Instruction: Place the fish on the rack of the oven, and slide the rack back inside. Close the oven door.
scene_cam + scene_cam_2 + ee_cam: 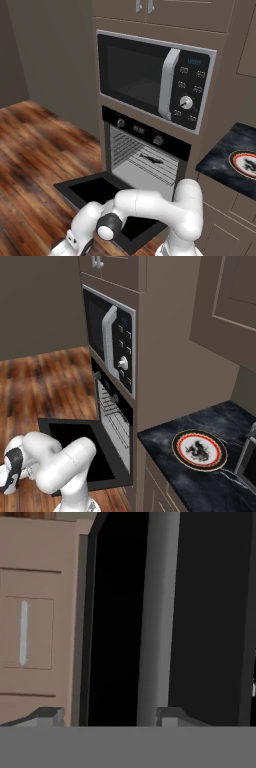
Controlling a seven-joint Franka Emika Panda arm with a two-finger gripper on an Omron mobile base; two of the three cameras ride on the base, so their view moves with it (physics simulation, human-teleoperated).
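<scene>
The oven (145, 131) stands open, its black door (95, 192) dropped flat over the floor. Inside the pale ribbed cavity the wire rack (159, 167) lies level, and the small dark fish (150, 159) rests on it near the middle. My arm bends down low at the door's front edge. In the hand view the open gripper (110, 714) points at the door's dark face (210, 612), and the silver bar handle (157, 612) runs just above the right fingertip (170, 716). Nothing is between the fingers.
A silver-and-black microwave (150, 80) sits above the oven. To the right, a dark marble counter (165, 456) carries a decorated plate (199, 450). Beige cabinet fronts (35, 632) are beside the door. Wooden floor (35, 150) spreads to the left.
</scene>
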